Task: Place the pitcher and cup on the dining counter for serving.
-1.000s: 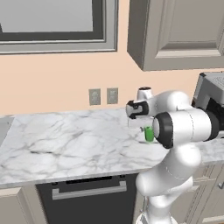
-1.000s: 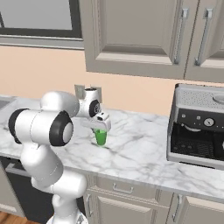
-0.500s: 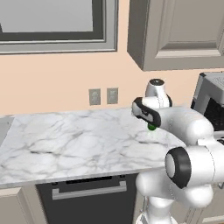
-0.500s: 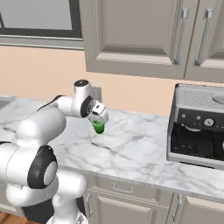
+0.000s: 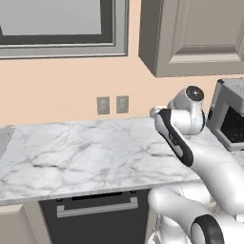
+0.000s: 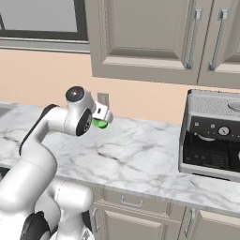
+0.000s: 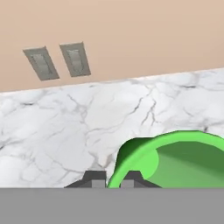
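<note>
While our gripper [image 6: 100, 120] pinches the cup's rim, the cup [image 6: 99, 123] hangs clear above the marble wall counter [image 6: 140, 154].

From our hand, one dark fingertip [image 7: 94, 178] stands outside the green rim and the other inside it; the cup [image 7: 175, 159] is tipped, mouth open toward us; beyond lies veined marble; farther back, two wall outlets [image 7: 57, 61]; in the right base view, a coffee machine [image 6: 211, 140] stands well apart at the counter's right.

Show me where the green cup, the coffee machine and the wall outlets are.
green cup [image 7: 175, 159], hand view: on its inner wall, below the rim.
coffee machine [image 6: 211, 133], right base view: on its front panel.
wall outlets [image 5: 110, 105], left base view: between the two plates.
</note>
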Tool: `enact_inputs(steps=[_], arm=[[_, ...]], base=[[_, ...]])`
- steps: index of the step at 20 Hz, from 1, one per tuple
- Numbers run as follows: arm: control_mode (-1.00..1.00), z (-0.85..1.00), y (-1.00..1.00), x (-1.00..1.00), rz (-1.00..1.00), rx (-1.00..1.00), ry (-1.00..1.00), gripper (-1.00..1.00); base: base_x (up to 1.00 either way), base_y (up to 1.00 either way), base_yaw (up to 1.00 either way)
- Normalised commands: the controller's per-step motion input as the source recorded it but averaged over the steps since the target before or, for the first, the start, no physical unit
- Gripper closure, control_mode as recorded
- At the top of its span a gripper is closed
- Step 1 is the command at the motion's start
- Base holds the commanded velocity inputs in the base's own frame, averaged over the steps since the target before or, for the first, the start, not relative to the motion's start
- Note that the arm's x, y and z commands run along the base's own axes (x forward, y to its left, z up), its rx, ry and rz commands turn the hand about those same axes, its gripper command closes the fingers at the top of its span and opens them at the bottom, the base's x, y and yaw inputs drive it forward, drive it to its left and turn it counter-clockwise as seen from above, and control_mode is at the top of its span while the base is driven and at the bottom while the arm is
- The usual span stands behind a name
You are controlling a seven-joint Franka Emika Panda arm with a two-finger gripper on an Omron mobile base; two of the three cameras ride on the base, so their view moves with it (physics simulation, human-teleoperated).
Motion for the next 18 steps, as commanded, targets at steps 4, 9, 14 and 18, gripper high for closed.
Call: enact_inputs(steps=[4, 9, 14, 18], arm=[[-1.0, 0.38, 0.0, -0.19, 0.11, 0.0, -0.06, 1.0], [1.0, 0.0, 0.0, 0.0, 0.0, 0.0, 0.0, 1.0], [1.0, 0.0, 0.0, 0.0, 0.0, 0.0, 0.0, 1.0], [1.0, 0.0, 0.0, 0.0, 0.0, 0.0, 0.0, 1.0]], base=[[0.0, 0.0, 0.0], [-0.29, 0.02, 0.13], [-0.76, 0.24, 0.72], [-0.46, 0.17, 0.99]])
